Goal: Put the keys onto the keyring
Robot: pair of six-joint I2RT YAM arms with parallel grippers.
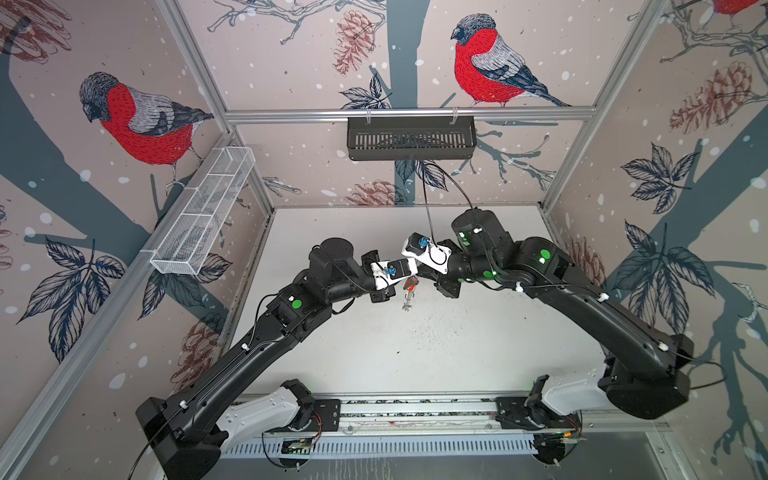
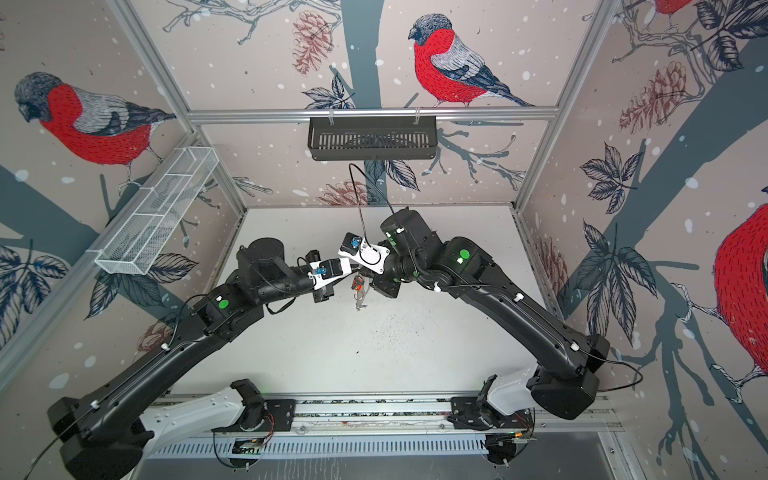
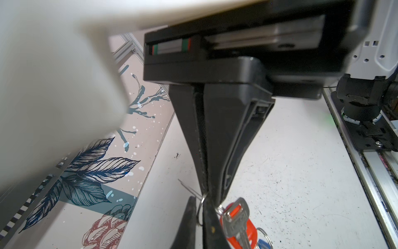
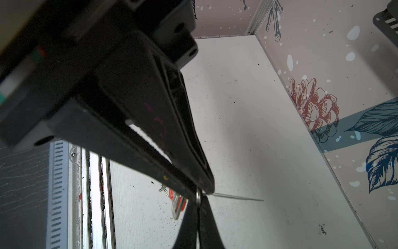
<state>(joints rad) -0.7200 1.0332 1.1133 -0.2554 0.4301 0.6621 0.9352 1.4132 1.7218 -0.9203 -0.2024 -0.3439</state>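
Note:
Both grippers meet tip to tip above the middle of the table. My left gripper (image 1: 409, 277) (image 3: 199, 201) is closing on a metal ring (image 3: 201, 208). My right gripper (image 1: 417, 277) (image 4: 199, 201) pinches the same ring (image 4: 198, 196) from the opposite side. Below the ring hang the keys: a silver key (image 3: 235, 220) with a red-orange tag (image 3: 249, 228) (image 1: 410, 284), and a blue tag (image 3: 263, 244) lower down. A thin pale sliver (image 4: 237, 197) juts from the pinch; I cannot tell whether it is the keyring plate seen edge-on.
The white table (image 1: 415, 353) lies below the hanging keys. A white wire basket (image 1: 203, 212) hangs on the left wall and a black slotted tray (image 1: 411, 137) on the back wall. The arms' base rail (image 1: 415, 409) runs along the front edge.

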